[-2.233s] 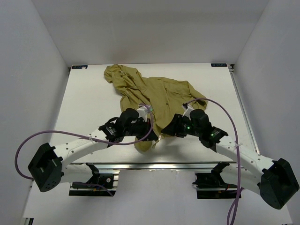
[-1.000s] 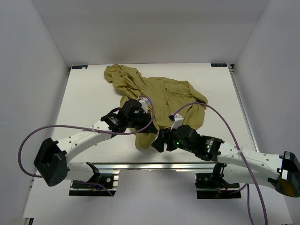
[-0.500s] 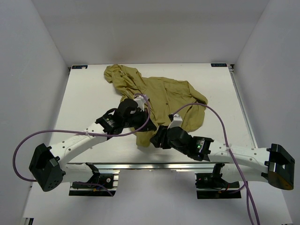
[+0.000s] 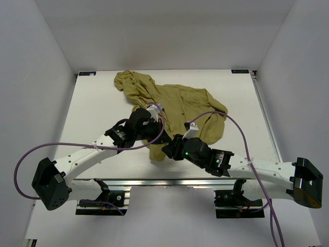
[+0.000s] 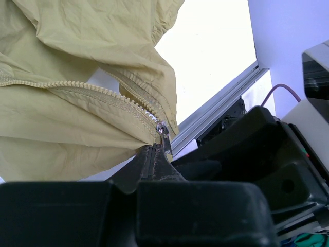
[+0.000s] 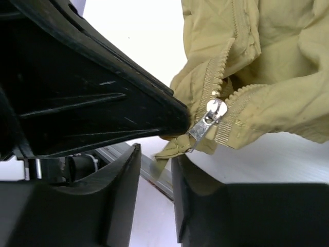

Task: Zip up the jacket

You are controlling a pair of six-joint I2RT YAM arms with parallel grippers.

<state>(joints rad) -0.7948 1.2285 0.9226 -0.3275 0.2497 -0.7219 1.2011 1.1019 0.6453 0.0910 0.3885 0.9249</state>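
The olive-yellow jacket (image 4: 180, 103) lies rumpled at the middle back of the table, hood to the far left. My left gripper (image 4: 157, 138) is shut on the jacket's bottom hem just below the metal zipper slider (image 5: 163, 129), with the two toothed zipper edges running up and away from it. My right gripper (image 4: 167, 151) sits close beside it, at the hem's lower tip. In the right wrist view its jaws (image 6: 156, 153) stand narrowly open. The slider's pull (image 6: 208, 119) and a small fabric tab (image 6: 177, 146) hang just above the gap, unpinched. The left fingers (image 6: 103, 103) fill the upper left.
The aluminium rail (image 4: 169, 181) runs along the table's near edge, just in front of both grippers. Purple cables (image 4: 241, 128) loop over each arm. White walls enclose the table on the left, the right and the back.
My right arm swung left across the table to the hem's tip beside the left gripper, and its jaws have narrowed. The left gripper stays shut on the hem, shifted slightly.
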